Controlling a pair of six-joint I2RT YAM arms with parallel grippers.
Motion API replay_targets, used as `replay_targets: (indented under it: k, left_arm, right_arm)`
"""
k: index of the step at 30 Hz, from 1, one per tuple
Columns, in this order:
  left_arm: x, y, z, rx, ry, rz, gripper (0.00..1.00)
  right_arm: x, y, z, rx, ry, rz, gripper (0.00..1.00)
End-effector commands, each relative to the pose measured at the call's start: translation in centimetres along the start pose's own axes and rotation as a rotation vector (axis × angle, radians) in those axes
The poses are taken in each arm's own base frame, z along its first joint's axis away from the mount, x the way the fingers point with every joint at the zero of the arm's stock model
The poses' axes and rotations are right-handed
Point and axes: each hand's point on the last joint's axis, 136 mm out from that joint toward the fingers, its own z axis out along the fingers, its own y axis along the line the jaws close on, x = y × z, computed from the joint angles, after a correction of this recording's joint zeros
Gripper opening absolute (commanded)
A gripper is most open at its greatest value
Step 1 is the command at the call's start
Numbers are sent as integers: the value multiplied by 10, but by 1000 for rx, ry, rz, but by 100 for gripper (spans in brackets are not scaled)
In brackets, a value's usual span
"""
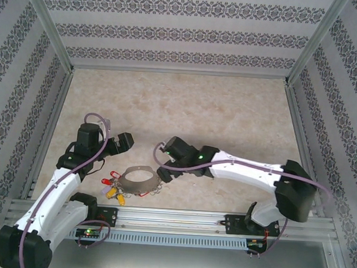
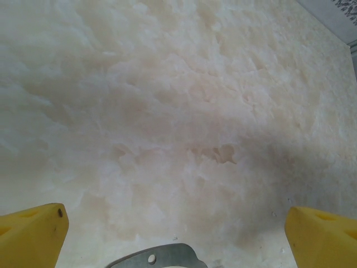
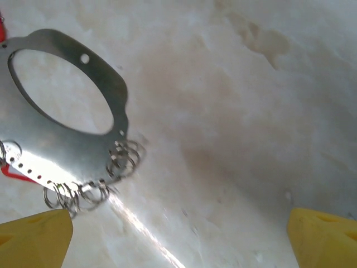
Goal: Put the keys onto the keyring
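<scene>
We see left gripper (image 2: 175,223) and right gripper (image 3: 178,229) both spread wide, holding nothing, keyring (image 3: 67,153) flat on table (image 1: 180,103) just off the right gripper's left finger, keys (image 1: 114,192) on its side away from that gripper; likely light, thin, stiff, slippery, so pinch its bare band

— The keyring (image 3: 56,148)?
— A thin grey oval loop, lying flat, with small silvery rings (image 3: 120,159) bunched along its near rim.
— And the keys (image 1: 114,191)?
— Red and yellow tags, clustered at its left end, touching it.
</scene>
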Motion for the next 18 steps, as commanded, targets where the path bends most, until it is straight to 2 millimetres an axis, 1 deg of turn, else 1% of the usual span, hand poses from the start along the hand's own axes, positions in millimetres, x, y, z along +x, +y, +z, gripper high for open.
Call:
replay_targets:
  k: [1, 3, 9, 13, 18]
  left_arm:
    - [2, 7, -3, -30, -23, -35, 100]
    - [0, 10, -5, -45, -46, -38, 100]
    - [-2, 24, -8, -104, -61, -46, 100]
    - [-3, 29, -3, -104, -68, -70, 100]
    - [-6, 29, 3, -95, -64, -78, 100]
  right_arm:
    - [-6, -3, 12, 82, 39, -39, 98]
    - [-10, 0, 23, 99, 60, -53, 98]
    - [-15, 11, 52, 118, 121, -79, 98]
    - [-17, 14, 65, 139, 156, -99, 98]
    - [-19, 16, 74, 181, 196, -130, 98]
